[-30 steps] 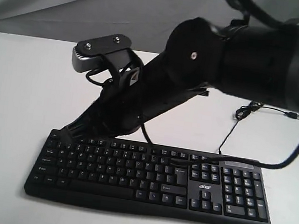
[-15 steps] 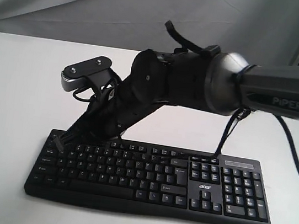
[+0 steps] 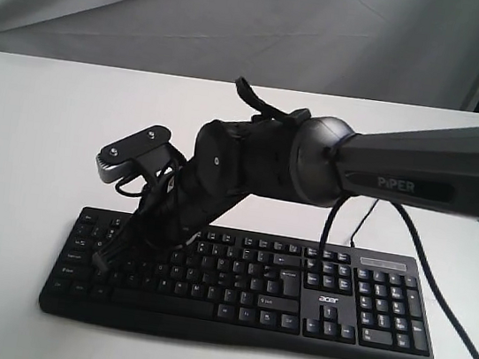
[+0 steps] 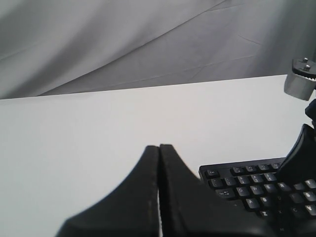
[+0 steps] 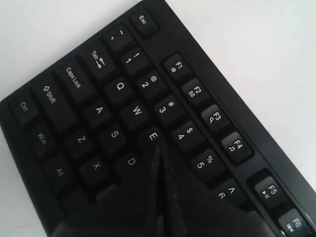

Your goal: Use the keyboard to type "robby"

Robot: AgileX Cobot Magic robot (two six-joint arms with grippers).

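We read "acer" logo (image 3: 331, 299) on the wide black plastic keyboard (image 3: 233, 291), near side of the white table (image 3: 31, 141); "PIPER" on the black arm (image 3: 456, 165). Both left gripper (image 4: 159, 148) and right gripper (image 5: 159, 149) clenched, empty, right's beside the E key (image 5: 153, 136). Grey cloth (image 3: 156, 7) behind.

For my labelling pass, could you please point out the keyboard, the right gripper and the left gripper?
keyboard (image 3: 246, 289): exterior view, on the keys at its middle.
right gripper (image 5: 159, 149): right wrist view, at the tip of its closed fingers.
left gripper (image 4: 159, 148): left wrist view, on the seam between its closed fingertips.
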